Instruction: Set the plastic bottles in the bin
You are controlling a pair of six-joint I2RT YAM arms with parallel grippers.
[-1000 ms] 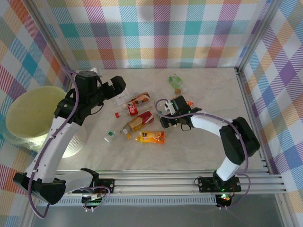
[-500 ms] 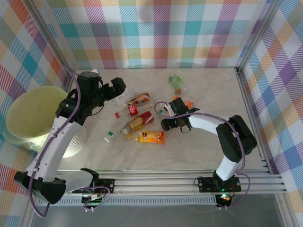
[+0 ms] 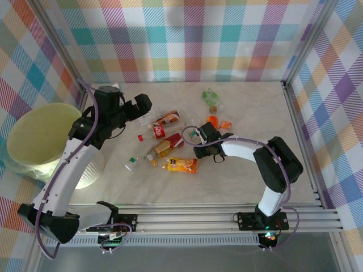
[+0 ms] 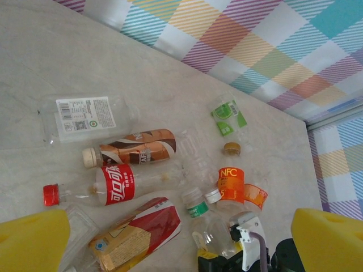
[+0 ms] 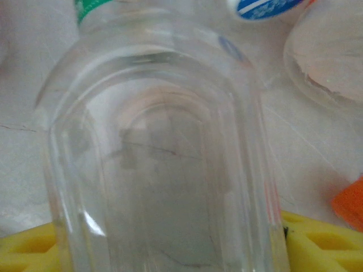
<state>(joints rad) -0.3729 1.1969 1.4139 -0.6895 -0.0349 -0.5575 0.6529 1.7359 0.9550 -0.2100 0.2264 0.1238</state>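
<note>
Top view, bin: the bin (image 3: 39, 139) stands off the left edge of the desk (image 3: 255, 107), well apart from the bottles scattered mid-desk.
Top view, right claw: the right claw (image 3: 198, 137) sits low over a clear green-capped bottle (image 3: 193, 134).
Top view, left claw: the left claw (image 3: 143, 105) hangs above the far-left bottles, holding nothing.
Top view, risk: the route to the bin crosses the left arm's zone, so the arms may collide or the bottle may drop short of the rim.
Top view, writing: too small to read.
Left wrist, claw state: jaws spread wide, nothing between them.
Left wrist, risk: the bottles lie touching, so a descent may catch two or roll one aside.
Left wrist, writing: "NFC" in white on the orange-label bottle (image 4: 231, 184). White Chinese Coca-Cola lettering on the red-label bottle (image 4: 113, 184). Barcode and square codes on the white-label bottle (image 4: 85, 113) (text illegible). Lettering on the brown-label bottle (image 4: 136, 148) cannot be read.
Right wrist, claw state: yellow fingers (image 5: 317, 241) flank the clear bottle, and whether they press it cannot be told.
Right wrist, risk: the smooth, thin wall may buckle or slip out. The neighbour with the blue-and-white cap (image 5: 266, 4) lies just beside and may be dragged along.
Right wrist, writing: none legible.
</note>
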